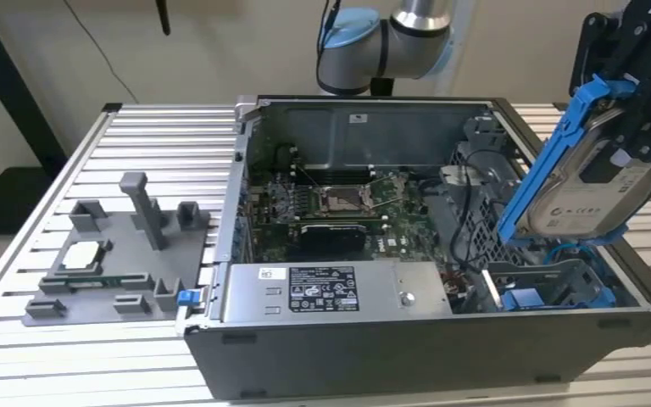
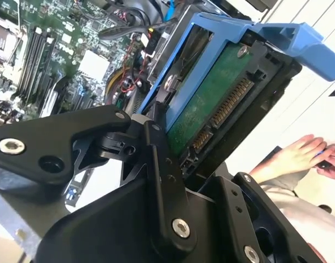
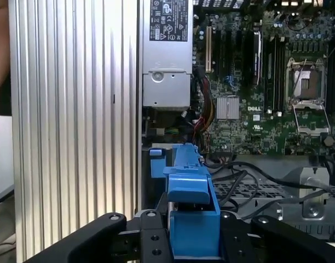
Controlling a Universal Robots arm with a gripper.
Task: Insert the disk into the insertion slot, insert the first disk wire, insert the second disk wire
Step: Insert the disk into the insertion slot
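Black fingers (image 2: 159, 150) are clamping the disk (image 1: 580, 182) by its upper end. We are seeing the gripper (image 1: 629, 114) holding it in the air, steeply tilted, with its long axis running down from the fingers toward the slot (image 1: 552, 287). The lower end is hanging just above the slot, not seated, at the case (image 1: 416, 339) corner on the exterior view's right.

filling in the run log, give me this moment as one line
gripper: shut on the disk | the disk: tilted above the insertion slot, not seated
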